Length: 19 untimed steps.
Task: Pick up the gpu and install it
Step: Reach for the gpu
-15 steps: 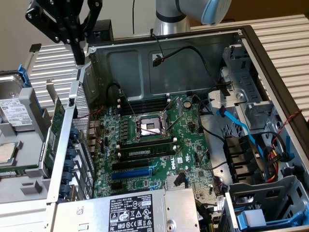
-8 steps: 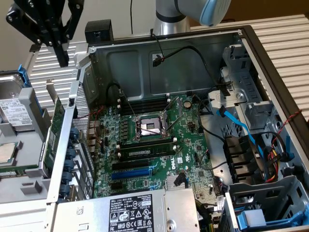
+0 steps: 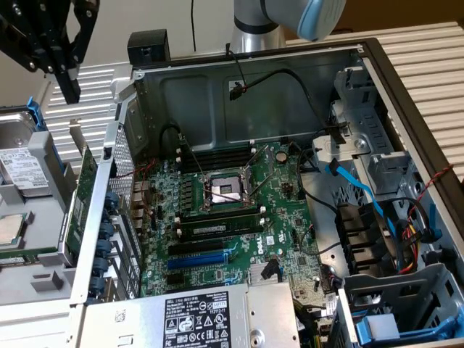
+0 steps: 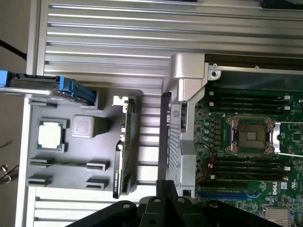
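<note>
the case (image 3: 217, 101) is set on the counter (image 3: 428, 51), with the motherboard (image 3: 290, 217) laid in it and the power supply (image 3: 196, 319) at its near end. a tray (image 3: 43, 279) is placed just beside it at the exterior view's left. the gpu (image 3: 78, 199) is stood on edge in the tray, nearest the case, with the cpu (image 3: 10, 233) further left and the hard drive (image 3: 18, 163) beyond it. the gripper (image 3: 70, 90) is hung above the tray.

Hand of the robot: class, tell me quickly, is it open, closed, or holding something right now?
Hand: closed, holding nothing; the graphics card stands untouched in the grey tray.
</note>
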Available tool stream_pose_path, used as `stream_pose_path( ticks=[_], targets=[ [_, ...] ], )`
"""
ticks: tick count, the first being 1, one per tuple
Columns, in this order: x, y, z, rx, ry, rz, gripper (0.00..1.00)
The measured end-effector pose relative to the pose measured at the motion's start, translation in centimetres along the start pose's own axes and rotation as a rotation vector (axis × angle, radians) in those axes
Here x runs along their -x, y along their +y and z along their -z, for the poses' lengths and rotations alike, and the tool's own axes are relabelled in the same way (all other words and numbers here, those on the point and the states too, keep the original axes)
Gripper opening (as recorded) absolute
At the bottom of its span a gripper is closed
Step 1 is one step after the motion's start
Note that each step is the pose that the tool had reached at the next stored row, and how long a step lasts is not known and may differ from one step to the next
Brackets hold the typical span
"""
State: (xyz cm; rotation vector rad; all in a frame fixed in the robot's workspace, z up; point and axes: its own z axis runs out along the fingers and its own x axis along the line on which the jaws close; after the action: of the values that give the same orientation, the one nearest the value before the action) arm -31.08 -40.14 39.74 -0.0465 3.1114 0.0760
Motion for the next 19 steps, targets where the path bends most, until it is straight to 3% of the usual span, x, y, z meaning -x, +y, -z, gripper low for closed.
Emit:
stream_pose_path(
  ticks=[4,5,9,13,19],
  targets=[
    [-0.2,0.01,0.00,0.0001,-0.0003,0.001,0.12],
    [-0.3,0.01,0.01,0.0000,-0.0029,0.001,0.12],
    [-0.5,0.01,0.01,-0.0006,-0.0289,0.012,0.12],
    [-0.9,0.03,0.01,-0.0007,-0.0301,0.013,0.12],
    [-3.1,0.08,-0.26,-0.0010,-0.0370,0.014,0.12]
  ],
)
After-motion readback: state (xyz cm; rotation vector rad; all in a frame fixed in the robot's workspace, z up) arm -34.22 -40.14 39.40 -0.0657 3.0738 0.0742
